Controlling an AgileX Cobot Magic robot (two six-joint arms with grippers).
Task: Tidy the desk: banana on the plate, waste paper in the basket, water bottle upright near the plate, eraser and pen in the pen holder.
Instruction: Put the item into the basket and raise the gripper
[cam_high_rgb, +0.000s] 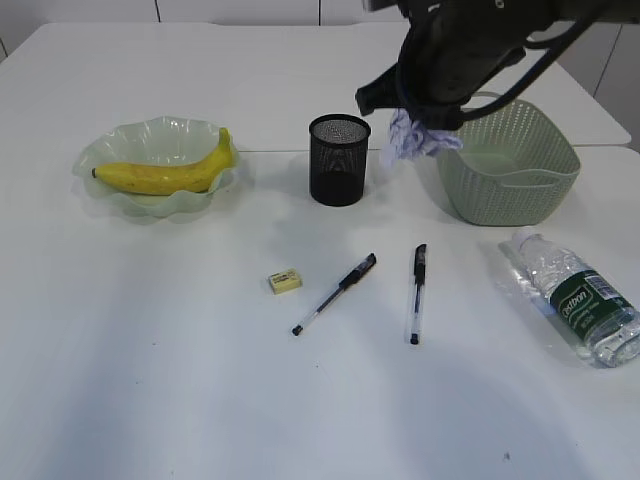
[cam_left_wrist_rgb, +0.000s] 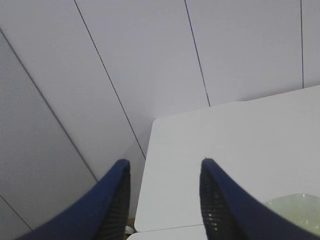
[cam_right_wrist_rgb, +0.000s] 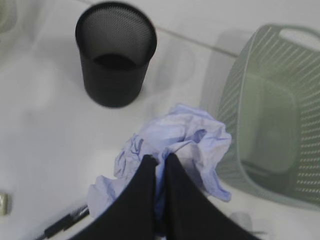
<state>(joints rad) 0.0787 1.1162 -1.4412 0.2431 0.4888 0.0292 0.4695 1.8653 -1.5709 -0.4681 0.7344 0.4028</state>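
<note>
1. So the right gripper (cam_right_wrist_rgb: 159, 165) has its fingers pressed together on the waste paper (cam_right_wrist_rgb: 172, 145), a crumpled pale lilac wad. It's pinched by one fold, so the rest hangs loose around the fingertips.
2. It's held up off the table, probably so it clears the rim of the basket (cam_right_wrist_rgb: 270, 115), a sage green slotted plastic tub just to the gripper's right.
3. Ahead and left of it sits the pen holder (cam_right_wrist_rgb: 116, 55), a black mesh cylinder.
4. The left gripper (cam_left_wrist_rgb: 162, 200) is spread and holding nothing, parked out of the way, pointing past the table's edge at a panelled wall.
</note>
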